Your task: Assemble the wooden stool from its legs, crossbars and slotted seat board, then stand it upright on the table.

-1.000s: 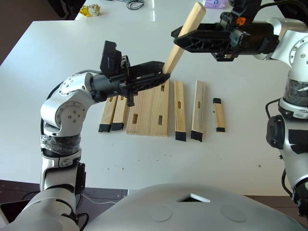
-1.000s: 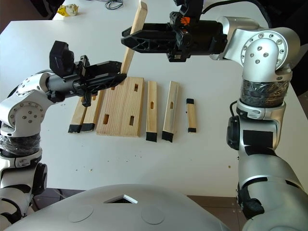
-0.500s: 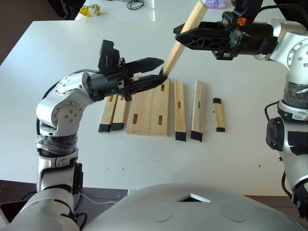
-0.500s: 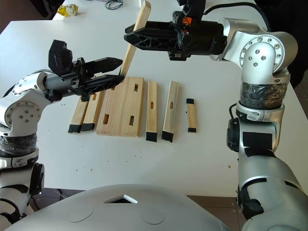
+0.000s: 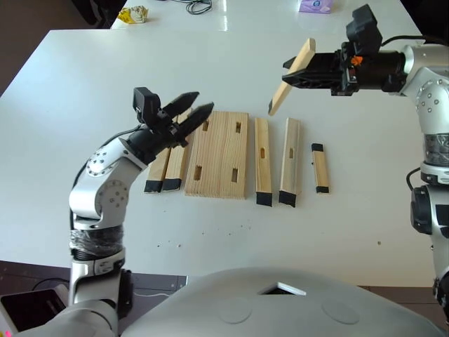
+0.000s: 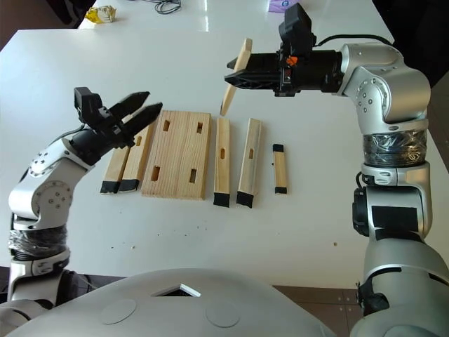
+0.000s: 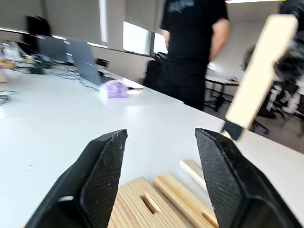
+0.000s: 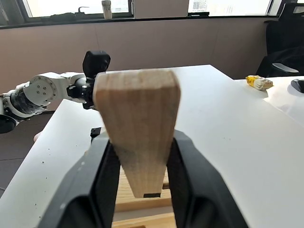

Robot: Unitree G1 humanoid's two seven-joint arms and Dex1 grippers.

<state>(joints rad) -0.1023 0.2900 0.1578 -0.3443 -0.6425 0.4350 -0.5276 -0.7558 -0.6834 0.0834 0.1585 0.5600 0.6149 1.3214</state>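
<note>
**Q:** What does each gripper hold?

**A:** My right gripper (image 5: 291,73) is clenched on one wooden crossbar (image 5: 279,99). It is a pale, smooth, square-cut stick that narrows toward a black tip. It hangs tilted in the air, black tip down, above the far edge of the parts row and touching nothing on the table (image 5: 84,91). My left gripper (image 5: 202,102) is released. Its matt black fingers (image 7: 99,175) are spread apart and grip nothing, and it hovers over the far ends of two sticks (image 5: 165,165).

**Q:** And the parts laid out?

**A:** All lie flat on the white, glossy table.
- The seat board (image 5: 219,154) is a rectangle of light planks with straight grain. Four small rectangular slots are cut in it, one near each corner.
- The two sticks lie side by side just left of the board, their near ends capped black.
- A slotted bar (image 5: 262,158) lies just right of the board, with a black near end.
- A second bar (image 5: 288,158) comes next and looks much the same.
- A short crossbar (image 5: 320,168) lies farthest right, black at both ends.
</note>
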